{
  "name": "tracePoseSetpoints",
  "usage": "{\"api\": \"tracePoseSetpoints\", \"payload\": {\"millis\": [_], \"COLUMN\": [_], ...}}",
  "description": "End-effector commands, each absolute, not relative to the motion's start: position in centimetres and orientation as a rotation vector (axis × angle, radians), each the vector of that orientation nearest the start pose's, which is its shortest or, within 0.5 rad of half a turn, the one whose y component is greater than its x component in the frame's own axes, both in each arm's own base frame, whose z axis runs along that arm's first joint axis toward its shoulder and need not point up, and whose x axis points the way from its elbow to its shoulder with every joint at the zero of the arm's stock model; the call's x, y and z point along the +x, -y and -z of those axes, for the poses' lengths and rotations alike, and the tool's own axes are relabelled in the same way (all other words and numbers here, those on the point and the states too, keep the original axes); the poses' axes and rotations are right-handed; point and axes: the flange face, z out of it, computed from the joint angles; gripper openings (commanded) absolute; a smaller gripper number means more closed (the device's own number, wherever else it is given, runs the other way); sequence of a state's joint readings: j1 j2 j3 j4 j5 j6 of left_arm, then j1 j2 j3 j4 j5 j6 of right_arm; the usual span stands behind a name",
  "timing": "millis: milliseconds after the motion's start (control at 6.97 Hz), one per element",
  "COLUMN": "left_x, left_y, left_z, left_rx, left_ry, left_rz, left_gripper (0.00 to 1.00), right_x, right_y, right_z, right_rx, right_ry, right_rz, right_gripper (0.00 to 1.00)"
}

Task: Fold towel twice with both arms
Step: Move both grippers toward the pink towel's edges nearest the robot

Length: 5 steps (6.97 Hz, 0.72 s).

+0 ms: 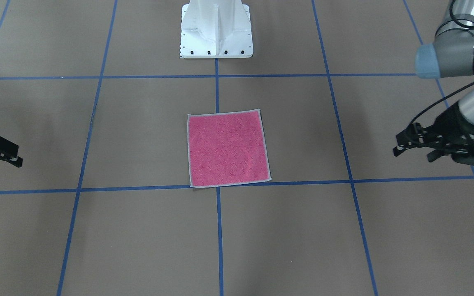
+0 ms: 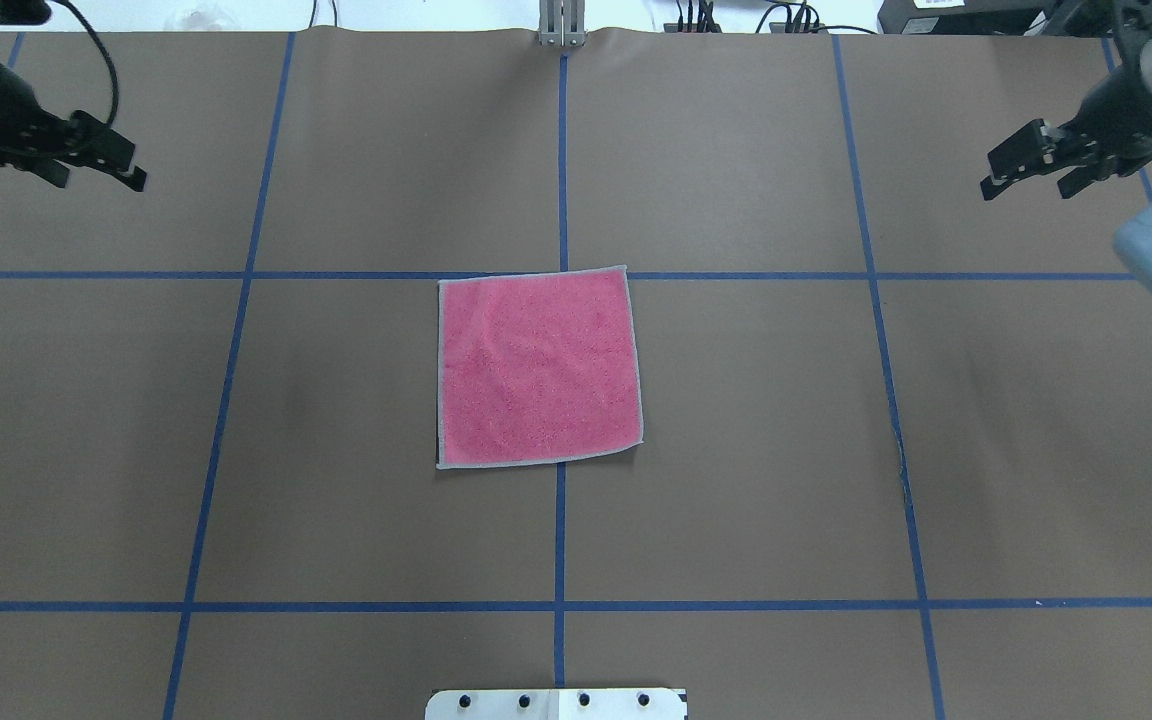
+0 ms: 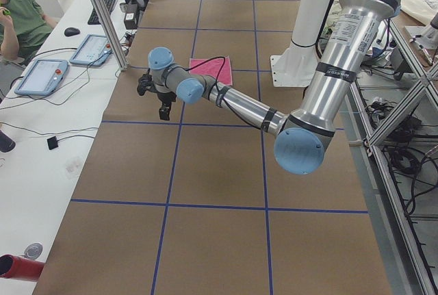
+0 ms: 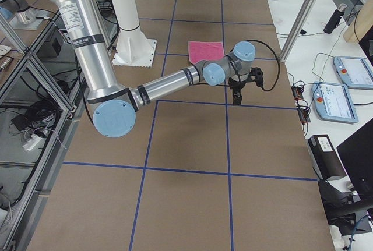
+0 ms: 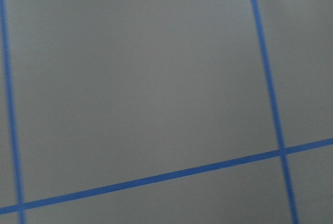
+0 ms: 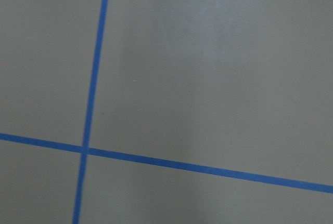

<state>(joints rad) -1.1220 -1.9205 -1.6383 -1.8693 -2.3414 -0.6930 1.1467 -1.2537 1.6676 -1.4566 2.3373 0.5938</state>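
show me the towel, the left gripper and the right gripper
towel [image 2: 536,370], overhead view, middle of its pink face
left gripper [image 2: 101,180], overhead view, midway between its fingertips
right gripper [image 2: 1026,188], overhead view, midway between its fingertips

Overhead and front-facing opposed, both steep, sharing towel [image 2: 536,368] at bench [image 2: 756,500] centre; side cams at its ends; wrist cams close over blue tape [image 5: 156,178].

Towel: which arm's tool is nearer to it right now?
Left, by a little. The left tool hangs off to the left of the towel; the right tool hangs farther off to its right. Neither touches it.
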Motion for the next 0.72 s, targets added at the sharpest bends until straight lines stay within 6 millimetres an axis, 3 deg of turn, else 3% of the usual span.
{"api": "tracePoseSetpoints", "payload": {"millis": [0,143,287,430,574], "left_x": [26.0,30.0,33.1,37.5,42.5], "left_y": [57.5,55.3,53.6,51.3,47.4], "left_z": [-36.9,-36.3,-34.0,-31.1,-29.6], "left_rx": [0.114,0.065,-0.012,-0.063,-0.083], "left_ry": [-1.133,-1.175,-1.207,-1.232,-1.233], "left_rz": [0.119,0.135,0.238,0.33,0.394], "left_gripper": [1.0,1.0,1.0,1.0,1.0], "right_x": [-26.9,-30.8,-34.0,-36.4,-37.6], "right_y": [56.2,54.4,52.4,50.6,49.6], "right_z": [-38.4,-37.1,-35.9,-34.4,-33.7], "right_rx": [0.007,0.102,0.077,0.088,0.075], "right_ry": [0.935,0.981,1.052,1.14,1.174], "right_rz": [0.012,0.061,-0.033,-0.054,-0.075], "right_gripper": [1.0,1.0,1.0,0.99,0.99]}}
